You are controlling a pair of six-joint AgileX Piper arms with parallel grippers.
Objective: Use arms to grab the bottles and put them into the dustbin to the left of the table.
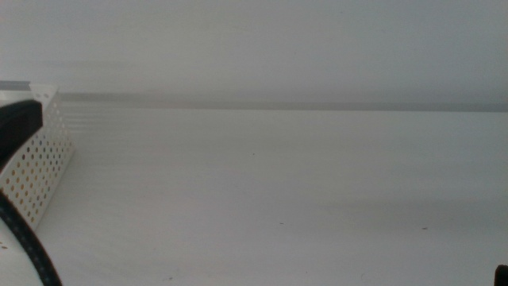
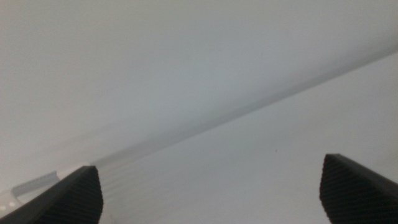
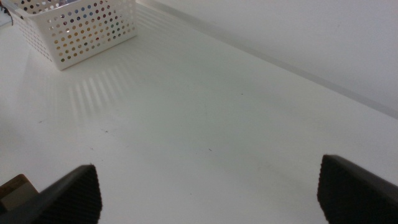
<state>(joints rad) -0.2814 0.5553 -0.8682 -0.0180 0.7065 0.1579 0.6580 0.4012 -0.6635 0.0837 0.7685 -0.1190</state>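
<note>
at the far left of the middle view stands the white plastic rectangular basket with walls full of small round holes [image 1: 36, 171], resting on the wide plain white matte counter [image 1: 278, 199]. a black arm part [image 1: 17, 127] crosses in front of the basket's near upper corner, and a black cable [image 1: 28, 246] curves down past its lower corner toward the bottom edge. the bottles do not show in any view; the basket's inside is not clearly visible, though the right wrist view shows some small coloured glints through the holes that cannot be identified.

the left end effector [image 2: 211, 190] is released: its two dark ribbed jaws stand far apart with nothing between them. it looks out across bare counter toward the pale back wall, where the counter's far edge runs as a grey line. a faint pale shape near one jaw may be part of the basket's rim, but it is too blurred to tell.

the right end effector [image 3: 211, 190] is likewise released, its dark textured jaws spread wide and holding nothing. it hovers over the counter, and the white perforated basket [image 3: 74, 31] lies well apart from it, far across the surface near the wall. striped reflections fall on the counter just beside the basket. a small brown object [image 3: 15, 190] shows beside one jaw at the picture's edge; what it is cannot be told.
</note>
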